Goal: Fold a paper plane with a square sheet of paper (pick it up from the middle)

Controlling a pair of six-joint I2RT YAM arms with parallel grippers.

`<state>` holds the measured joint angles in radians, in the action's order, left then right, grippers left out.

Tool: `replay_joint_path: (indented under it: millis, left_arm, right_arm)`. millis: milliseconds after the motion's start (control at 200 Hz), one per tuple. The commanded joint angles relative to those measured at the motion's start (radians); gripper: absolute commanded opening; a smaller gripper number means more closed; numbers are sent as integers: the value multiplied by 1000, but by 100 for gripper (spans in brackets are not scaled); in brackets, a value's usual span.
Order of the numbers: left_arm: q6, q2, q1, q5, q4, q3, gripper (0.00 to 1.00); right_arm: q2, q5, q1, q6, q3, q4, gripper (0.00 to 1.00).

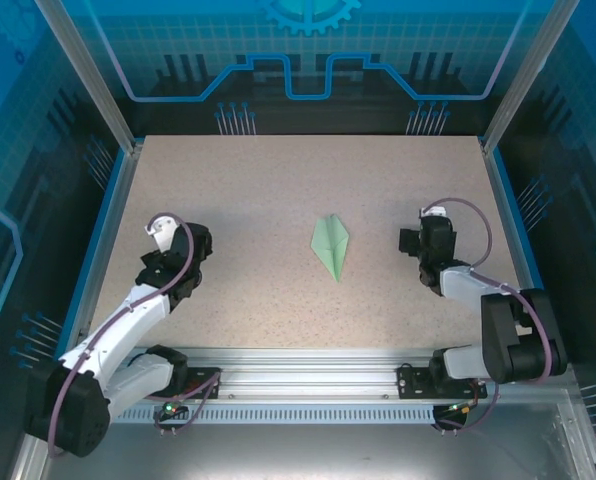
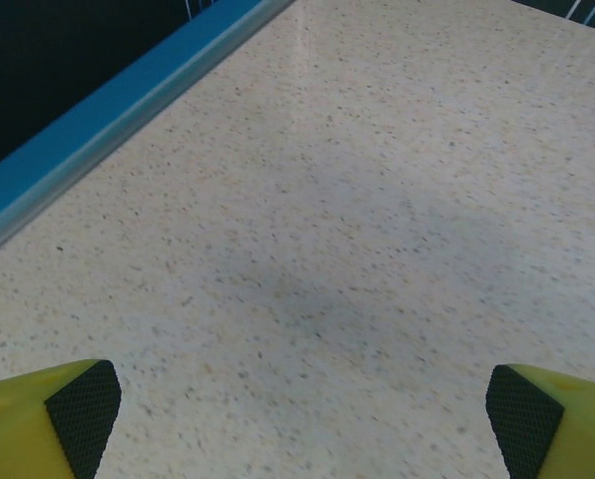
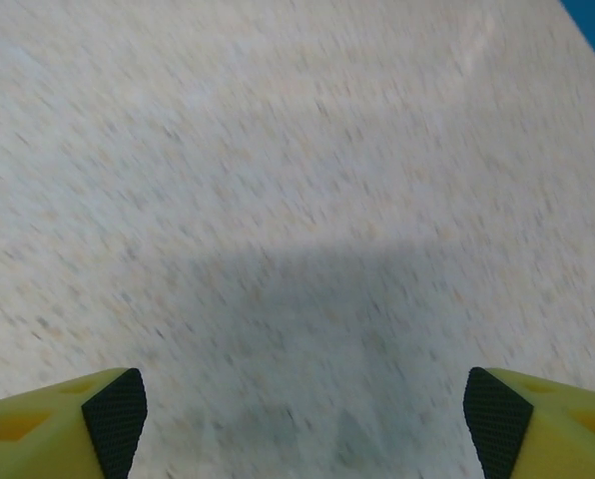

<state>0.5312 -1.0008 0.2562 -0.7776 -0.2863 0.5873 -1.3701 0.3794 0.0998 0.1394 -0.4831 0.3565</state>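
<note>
**Folded plane flat at table centre, both grippers wide and empty**

Top external: the paper plane point(image 1: 331, 246) is a narrow, pale mint-green dart. It has a lengthwise crease and layered wings, and its sharp tip points toward the arm bases. It lies flat on the table point(image 1: 248, 190), a matte beige speckled surface. It sits mid-table between the two grippers, well apart from both. The left gripper point(image 1: 159, 229) hangs over the left side and the right gripper point(image 1: 419, 241) over the right side.

Left wrist: the yellow fingers carry black cross-hatched pads point(image 2: 84, 413) at the two bottom corners. The jaws are spread wide with bare speckled tabletop between them. A smooth blue rail point(image 2: 108, 120) runs diagonally at upper left.

Right wrist: the same yellow fingers and black textured pads point(image 3: 116, 417) are spread wide with nothing gripped. The tabletop looks smeared, with a soft grey shadow below centre.
</note>
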Motion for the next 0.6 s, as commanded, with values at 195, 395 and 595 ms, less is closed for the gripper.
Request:
replay_joint_path:
  millis: [195, 395, 595]
  left_arm:
    - [-261, -71, -99, 96, 420, -136, 99]
    - [-356, -225, -115, 174, 665, -181, 98]
    - [-421, -322, -134, 263, 875, -183, 99]
  right_arm:
    - [-131, -232, -18, -138, 62, 410, 91]
    - [-133, -235, -22, -137, 66, 421, 99]
    - [-133, -238, -23, -138, 64, 420, 99]
